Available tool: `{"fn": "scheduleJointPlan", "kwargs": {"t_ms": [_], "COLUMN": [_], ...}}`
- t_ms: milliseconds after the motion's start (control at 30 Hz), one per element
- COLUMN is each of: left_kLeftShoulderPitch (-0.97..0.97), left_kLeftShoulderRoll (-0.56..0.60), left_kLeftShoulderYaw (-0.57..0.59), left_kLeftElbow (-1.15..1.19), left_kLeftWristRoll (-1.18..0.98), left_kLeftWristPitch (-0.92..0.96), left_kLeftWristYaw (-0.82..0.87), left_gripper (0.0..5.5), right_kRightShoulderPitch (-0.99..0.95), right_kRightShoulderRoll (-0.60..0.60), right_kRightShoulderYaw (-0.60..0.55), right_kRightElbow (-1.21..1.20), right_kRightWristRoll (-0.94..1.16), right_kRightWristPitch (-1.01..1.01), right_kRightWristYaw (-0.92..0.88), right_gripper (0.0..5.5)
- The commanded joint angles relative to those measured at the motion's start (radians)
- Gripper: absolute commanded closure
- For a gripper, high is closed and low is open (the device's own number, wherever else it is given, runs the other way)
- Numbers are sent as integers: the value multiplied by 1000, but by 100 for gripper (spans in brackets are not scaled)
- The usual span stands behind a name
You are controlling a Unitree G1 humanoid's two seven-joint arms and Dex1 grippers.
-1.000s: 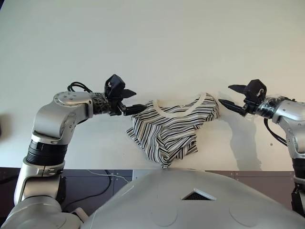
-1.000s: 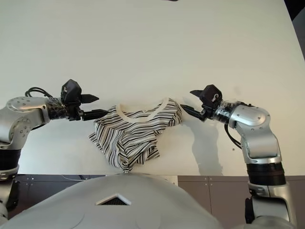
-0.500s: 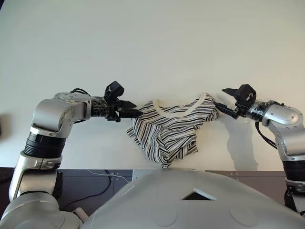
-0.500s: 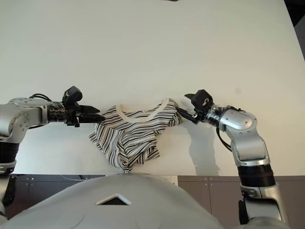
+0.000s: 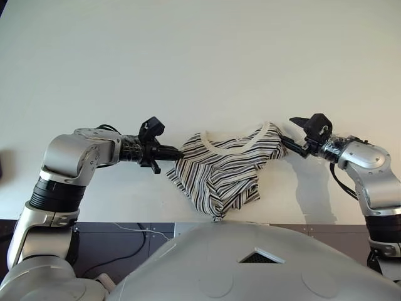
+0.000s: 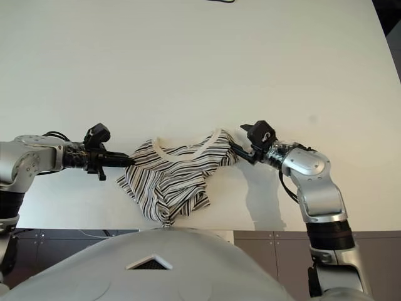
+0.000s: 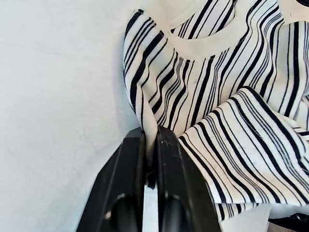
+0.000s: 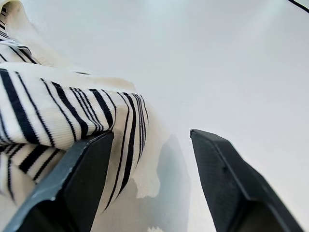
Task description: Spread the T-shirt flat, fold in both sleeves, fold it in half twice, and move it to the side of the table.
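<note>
a: where's the t-shirt (image 5: 222, 169)?
b: bunched in a heap on the tabletop (image 5: 200, 63), close to the near edge, collar facing the far side. its lowest corner looks right at that edge.
a: left pincer (image 7: 150, 137)?
b: pressed together on a thin fold of striped cloth at the shirt's left side. only a narrow ridge of cloth sits between the fingers.
a: right pincer (image 8: 150, 140)?
b: spread wide at the shirt's right side. one finger sits against the cloth, the other is over bare tabletop. it grips nothing yet.
a: risks?
b: my guess is the left pinch is shallow, so a hard outward pull could slip it off. the right could close on just the hem tip, or on nothing. then only one side drags, and the heap slides instead of spreading. either one could catch stacked layers too, which leaves the shirt folded on itself. any pull toward the robot might tip that low corner off the tabletop.
</note>
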Motion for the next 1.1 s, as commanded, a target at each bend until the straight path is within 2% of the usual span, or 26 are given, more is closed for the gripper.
{"fn": "scheduleJointPlan", "kwargs": {"t_ms": [33,133,267,433,867,1100], "left_kLeftShoulderPitch": [-4,2,17,39,67,85], "left_kLeftShoulderRoll": [-7,1,14,9,-2,-13], "left_kLeftShoulderYaw": [9,3,-7,-22,-14,-4], "left_kLeftElbow": [24,22,13,-9,-33,-43], "left_kLeftWristRoll": [1,5,23,31,28,28], "left_kLeftWristPitch": [36,33,2,-24,-34,-35], "left_kLeftWristYaw": [24,19,16,25,42,55], "left_gripper": [538,538,538,538,538,538], "right_kRightShoulderPitch": [0,6,-1,-105,-95,-113], "right_kRightShoulderRoll": [7,14,20,17,-66,-71], "right_kRightShoulderYaw": [8,-4,-57,-95,76,53], "right_kRightElbow": [-6,-16,-48,98,84,31], "right_kRightWristRoll": [-13,3,200,250,94,104], "right_kRightWristPitch": [-14,-2,234,384,296,319], "right_kRightWristYaw": [-9,-9,64,49,76,57], "right_gripper": [253,253,253,253,253,253]}}
